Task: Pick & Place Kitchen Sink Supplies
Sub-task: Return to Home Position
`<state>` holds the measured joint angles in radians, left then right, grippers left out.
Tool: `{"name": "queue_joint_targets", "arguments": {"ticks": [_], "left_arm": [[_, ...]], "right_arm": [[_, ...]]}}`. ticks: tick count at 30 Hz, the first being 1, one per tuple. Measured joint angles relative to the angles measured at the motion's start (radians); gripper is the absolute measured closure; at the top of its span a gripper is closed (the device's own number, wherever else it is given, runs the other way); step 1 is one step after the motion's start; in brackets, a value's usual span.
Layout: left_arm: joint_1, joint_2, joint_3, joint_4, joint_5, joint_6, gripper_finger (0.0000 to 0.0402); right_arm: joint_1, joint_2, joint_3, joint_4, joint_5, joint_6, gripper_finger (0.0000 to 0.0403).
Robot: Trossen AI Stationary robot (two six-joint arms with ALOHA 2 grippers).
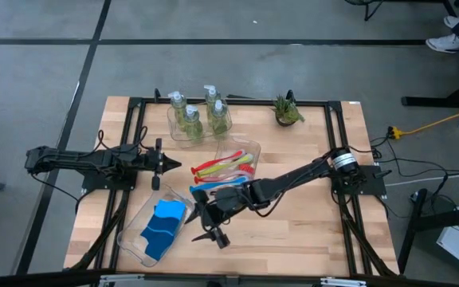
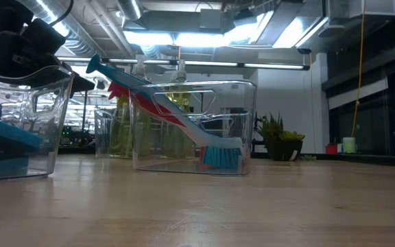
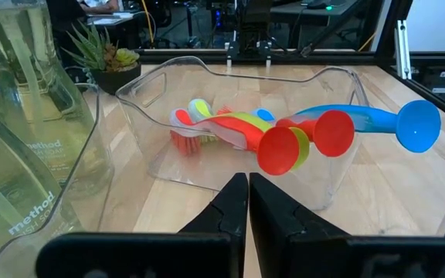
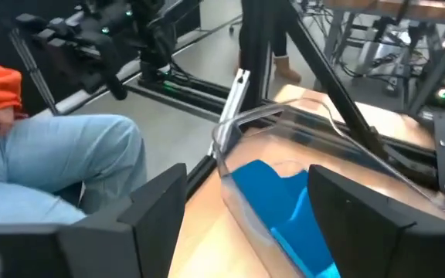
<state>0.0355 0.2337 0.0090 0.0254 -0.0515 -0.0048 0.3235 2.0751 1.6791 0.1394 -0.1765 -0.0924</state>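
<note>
Red and yellow-green brushes (image 1: pixel 225 166) lie in a clear tray (image 3: pixel 338 85) at the table's middle. A blue brush (image 2: pixel 149 96) has its head in that tray and leans on the rim, its handle end (image 3: pixel 417 127) sticking out. Blue sponge pieces (image 1: pixel 164 223) lie in a second clear tray (image 1: pixel 131 239) at the near left. Pump bottles (image 1: pixel 194 118) stand in a third tray at the far side. My right gripper (image 4: pixel 246 224) hangs open above the table just right of the sponge tray, nothing between its fingers. My left gripper (image 3: pixel 248 201) is shut at the left, pointing at the brush tray.
A small potted plant (image 1: pixel 288 112) stands at the far right. Black frame rails (image 1: pixel 237 101) run along the table's edges. A person in blue trousers (image 4: pixel 52 162) sits beyond the table past the sponge tray. Bare wood (image 1: pixel 309 231) lies at the near right.
</note>
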Motion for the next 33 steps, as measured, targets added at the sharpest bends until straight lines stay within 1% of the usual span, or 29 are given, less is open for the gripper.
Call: {"name": "queue_joint_targets", "arguments": {"ticks": [3,6,9,11,13,15,17,20,23,25,30,33], "left_arm": [[0.0,0.0,0.0,0.0,0.0,0.0,0.0392],[0.0,0.0,0.0,0.0,0.0,0.0,0.0391],[0.0,0.0,0.0,0.001,0.0,0.0,0.0389],[0.0,0.0,0.0,0.0,0.0,0.0,0.0389],[0.0,0.0,0.0,0.0,0.0,0.0,0.039],[0.0,0.0,0.0,0.001,0.0,0.0,0.0391],[0.0,0.0,0.0,0.001,0.0,0.0,0.0391],[0.0,0.0,0.0,0.0,0.0,0.0,0.0389],[0.0,0.0,0.0,0.0,0.0,0.0,0.0389],[0.0,0.0,0.0,0.001,0.0,0.0,0.0391],[0.0,0.0,0.0,0.0,0.0,0.0,0.0393],[0.0,0.0,0.0,0.0,0.0,0.0,0.0394]], "right_arm": [[0.0,-0.043,-0.104,0.099,0.002,0.033,0.0137],[0.002,-0.147,-0.275,0.248,0.047,0.083,0.0137],[0.002,-0.286,-0.486,0.392,0.105,0.112,0.0137],[0.008,-0.386,-0.624,0.462,0.112,0.11,0.0137],[0.024,-0.496,-0.741,0.496,0.108,0.112,0.0137],[0.042,-0.608,-0.841,0.501,0.1,0.107,0.0137],[0.061,-0.711,-0.936,0.494,0.102,0.069,0.0137],[0.074,-0.877,-1.065,0.426,0.107,0.009,0.0137],[0.075,-1.066,-1.165,0.376,0.101,0.075,0.0137],[0.074,-1.181,-1.247,0.373,0.1,0.086,0.0137],[0.082,-1.408,-1.444,0.374,0.085,0.083,0.0137],[0.077,-1.505,-1.545,0.371,0.12,0.054,0.0137]]}}
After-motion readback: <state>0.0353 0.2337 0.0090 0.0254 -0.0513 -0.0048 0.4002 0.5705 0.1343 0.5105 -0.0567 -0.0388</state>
